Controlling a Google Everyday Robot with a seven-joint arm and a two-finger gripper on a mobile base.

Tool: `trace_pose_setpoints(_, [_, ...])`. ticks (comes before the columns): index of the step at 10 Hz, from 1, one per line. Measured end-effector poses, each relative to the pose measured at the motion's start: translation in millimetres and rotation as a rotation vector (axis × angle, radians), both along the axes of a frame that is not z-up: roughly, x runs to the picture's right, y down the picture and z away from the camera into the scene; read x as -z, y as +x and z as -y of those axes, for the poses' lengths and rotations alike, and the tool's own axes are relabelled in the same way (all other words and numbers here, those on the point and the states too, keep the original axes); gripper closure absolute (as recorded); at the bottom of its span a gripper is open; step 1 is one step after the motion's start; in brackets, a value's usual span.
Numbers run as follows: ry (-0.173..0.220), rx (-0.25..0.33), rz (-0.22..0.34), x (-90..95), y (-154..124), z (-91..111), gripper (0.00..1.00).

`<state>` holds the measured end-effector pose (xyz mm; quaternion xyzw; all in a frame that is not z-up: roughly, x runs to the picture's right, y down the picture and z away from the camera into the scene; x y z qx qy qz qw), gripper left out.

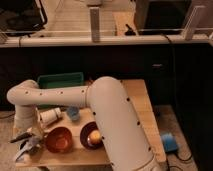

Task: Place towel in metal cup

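— Any writing you can read from where you sit?
— None that I can make out. I see a small pale patch (157, 65) on the dark panel (125, 65) behind the table (142, 100). It may be a label, but it is too small for me to read.
— What about the things on the table?
— The white container (50, 116) just in front of the green bin (61, 80) shows me no legible lettering.
— And the robot?
— I read nothing on the arm (115, 115). The gripper (20, 143) hangs over the table's front left corner, fingers apart, and I can read no mark on it either.
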<state>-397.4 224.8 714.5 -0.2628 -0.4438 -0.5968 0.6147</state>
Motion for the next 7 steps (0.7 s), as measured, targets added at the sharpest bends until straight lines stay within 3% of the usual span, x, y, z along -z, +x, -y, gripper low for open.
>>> trace_pose_setpoints(3, [-0.026, -0.039, -0.001, 1.4, 0.4, 2.0, 0.20])
trace_pose_setpoints(7, [-0.024, -0.089, 0.034, 6.6, 1.6, 8.9, 0.20])
